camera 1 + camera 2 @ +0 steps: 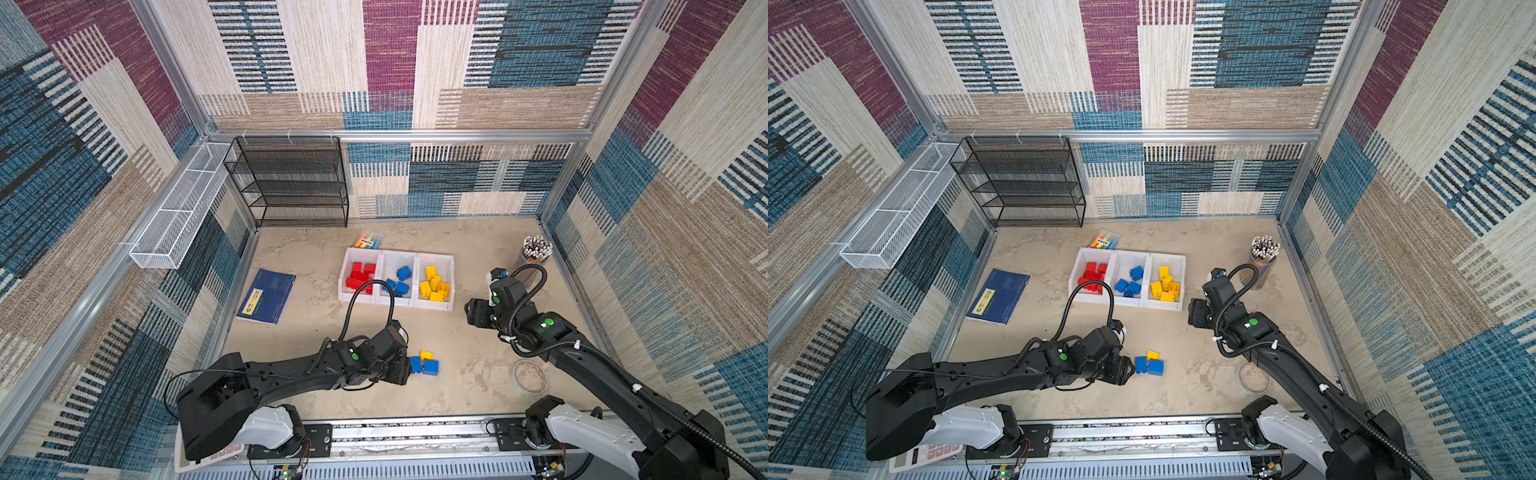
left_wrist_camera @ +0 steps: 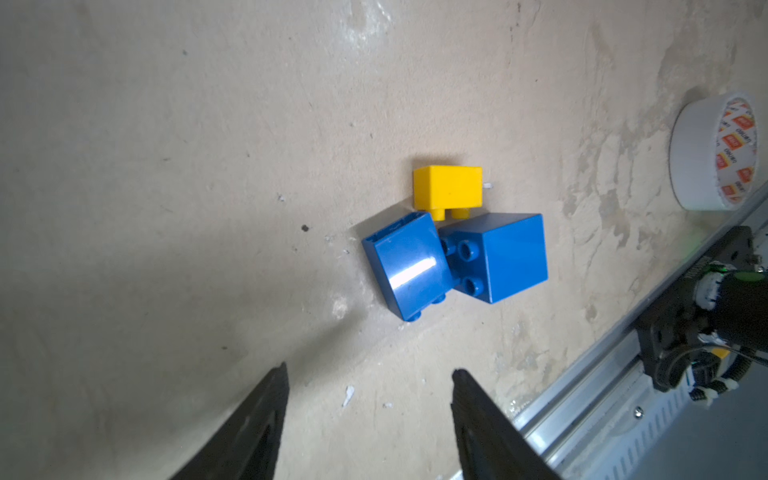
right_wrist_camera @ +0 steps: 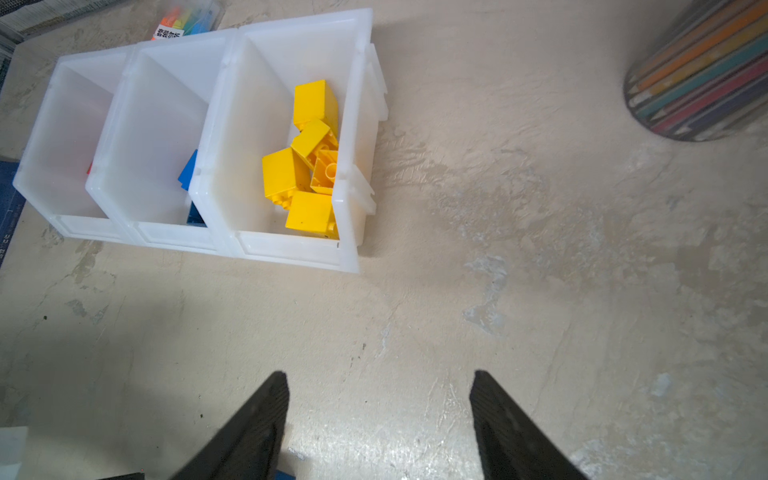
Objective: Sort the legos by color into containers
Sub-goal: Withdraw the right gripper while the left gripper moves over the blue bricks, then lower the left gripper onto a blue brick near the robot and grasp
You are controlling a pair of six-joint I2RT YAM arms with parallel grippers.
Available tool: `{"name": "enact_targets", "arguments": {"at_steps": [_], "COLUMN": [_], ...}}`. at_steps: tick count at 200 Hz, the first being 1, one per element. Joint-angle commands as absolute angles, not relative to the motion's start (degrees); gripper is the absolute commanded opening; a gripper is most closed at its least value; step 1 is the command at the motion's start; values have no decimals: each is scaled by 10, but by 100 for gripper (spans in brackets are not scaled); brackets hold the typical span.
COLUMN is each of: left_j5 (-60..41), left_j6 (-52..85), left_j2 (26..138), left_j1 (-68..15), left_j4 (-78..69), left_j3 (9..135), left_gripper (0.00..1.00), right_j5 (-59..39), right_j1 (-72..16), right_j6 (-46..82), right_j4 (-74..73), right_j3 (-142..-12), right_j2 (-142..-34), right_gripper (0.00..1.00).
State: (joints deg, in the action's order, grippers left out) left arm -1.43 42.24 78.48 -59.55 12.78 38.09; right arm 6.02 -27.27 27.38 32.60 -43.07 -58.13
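Three loose legos lie together on the table: two blue ones (image 2: pixel 409 266) (image 2: pixel 515 253) and a yellow one (image 2: pixel 449 187). My left gripper (image 2: pixel 370 370) is open and empty just short of the nearer blue lego (image 1: pixel 415 363). The containers (image 1: pixel 395 302) stand in a row further back. Red legos (image 1: pixel 359 276) fill the left one, blue legos (image 1: pixel 401 280) the middle one and yellow legos (image 3: pixel 307 166) the right one. My right gripper (image 3: pixel 380 374) hangs open and empty over bare table, in front of the right container's corner (image 1: pixel 451 307).
A blue book (image 1: pixel 266 295) lies left of the containers and a marker pack (image 1: pixel 368 241) behind them. A cup of pencils (image 1: pixel 536 253) stands at the far right. A tape roll (image 1: pixel 530 376) lies near the right arm. A black rack (image 1: pixel 286 183) and a white mesh basket (image 1: pixel 178 212) line the back left.
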Motion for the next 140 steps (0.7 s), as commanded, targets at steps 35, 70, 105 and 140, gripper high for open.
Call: {"name": "enact_targets", "arguments": {"at_steps": [35, 70, 105, 140], "left_j5": [-14, -30, -32, -27], "left_j6": [439, 425, 423, 416], "left_j2": [845, 874, 887, 898], "left_j1": [-604, -604, -606, -606], "left_j4": [106, 103, 103, 110], "left_j3": [409, 429, 437, 446], "left_gripper": [66, 66, 66, 66], "right_j5": [51, 49, 56, 55], "right_j1": [-273, -273, -273, -273], "right_j6": [279, 283, 284, 290], "right_j4": [330, 328, 336, 331], "right_j3": [-427, -430, -432, -427], "right_j2": [-589, -591, -590, -589], "right_gripper": [72, 72, 72, 72]}}
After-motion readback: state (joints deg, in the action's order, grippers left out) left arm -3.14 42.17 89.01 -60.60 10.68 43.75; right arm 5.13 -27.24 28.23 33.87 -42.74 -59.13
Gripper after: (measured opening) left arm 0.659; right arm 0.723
